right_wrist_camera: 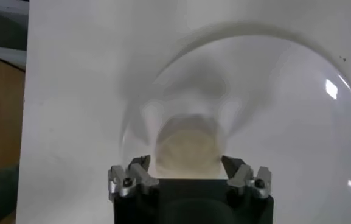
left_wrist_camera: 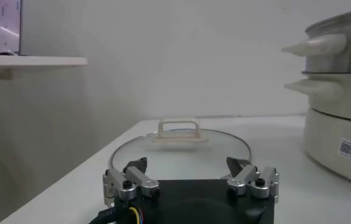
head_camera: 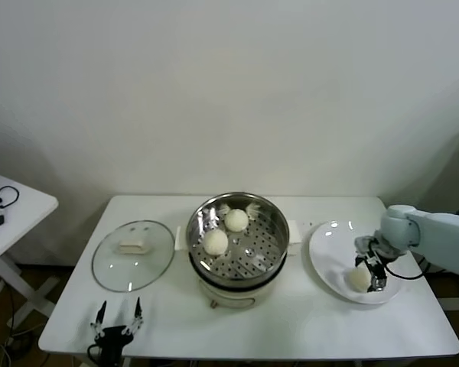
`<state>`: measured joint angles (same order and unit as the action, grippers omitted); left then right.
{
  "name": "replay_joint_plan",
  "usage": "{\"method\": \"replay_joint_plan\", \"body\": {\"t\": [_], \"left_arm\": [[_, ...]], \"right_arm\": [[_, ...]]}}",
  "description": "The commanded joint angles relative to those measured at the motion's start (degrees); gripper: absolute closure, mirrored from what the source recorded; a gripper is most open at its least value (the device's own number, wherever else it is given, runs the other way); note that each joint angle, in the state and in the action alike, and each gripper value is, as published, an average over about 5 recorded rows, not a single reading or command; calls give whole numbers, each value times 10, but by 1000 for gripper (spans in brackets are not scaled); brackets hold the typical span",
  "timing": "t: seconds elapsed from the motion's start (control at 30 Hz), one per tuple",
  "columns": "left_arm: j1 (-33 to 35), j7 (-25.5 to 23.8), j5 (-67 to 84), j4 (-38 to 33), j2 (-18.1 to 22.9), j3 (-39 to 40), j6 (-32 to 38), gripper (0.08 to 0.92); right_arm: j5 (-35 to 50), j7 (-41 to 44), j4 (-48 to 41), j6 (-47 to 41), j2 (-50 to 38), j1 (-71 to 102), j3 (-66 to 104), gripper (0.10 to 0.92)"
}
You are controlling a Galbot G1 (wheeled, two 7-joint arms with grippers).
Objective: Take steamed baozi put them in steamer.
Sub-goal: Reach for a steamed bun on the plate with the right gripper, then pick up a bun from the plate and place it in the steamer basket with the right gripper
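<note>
At the right of the head view, the right gripper (head_camera: 369, 269) is down on the white plate (head_camera: 329, 237) with a bun (head_camera: 358, 278) between its fingers; the wrist view shows the fingers flanking it, but I cannot tell whether they press it yet. Two more buns (head_camera: 236, 219) lie in the steamer (head_camera: 271, 218) at centre. The dough looks soft, light and easily dented, so a gentle hold across its widest part seems best. The left gripper (head_camera: 116, 319), lower left near the glass lid (head_camera: 115, 267), idles with fingers spread.
</note>
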<state>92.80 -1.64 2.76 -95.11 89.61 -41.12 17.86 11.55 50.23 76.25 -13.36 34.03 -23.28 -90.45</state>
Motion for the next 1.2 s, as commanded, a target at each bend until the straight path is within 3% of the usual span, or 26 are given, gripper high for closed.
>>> {"method": "replay_joint_plan", "body": {"t": [0.03,0.27,0.37,0.6,0.83,1.03,1.2], "left_arm": [[1,1,0,1,-2,1,0,177],[4,2,-1,-4,0,2,0,177],[5,2,-4,-5,0,2,-1,177],[6,3,-11,-8,5,4,-1,177],[7,4,-17,-9,9,5,0,177],[10,4,-18,-11,12,5,3,177],[9,5,-18,-11,13,4,5,177]], "right_arm": [[-25,-9,-2,-1,-9,33,30,327],[-37,-6,25,6,-19,6,31,392],[-25,6,60,30,-16,-99,-24,401],[64,57,127,115,58,-400,-186,403],[123,99,191,198,137,-505,-141,400],[88,80,306,218,172,-473,-56,397],[-22,41,368,197,212,-357,7,397]]}}
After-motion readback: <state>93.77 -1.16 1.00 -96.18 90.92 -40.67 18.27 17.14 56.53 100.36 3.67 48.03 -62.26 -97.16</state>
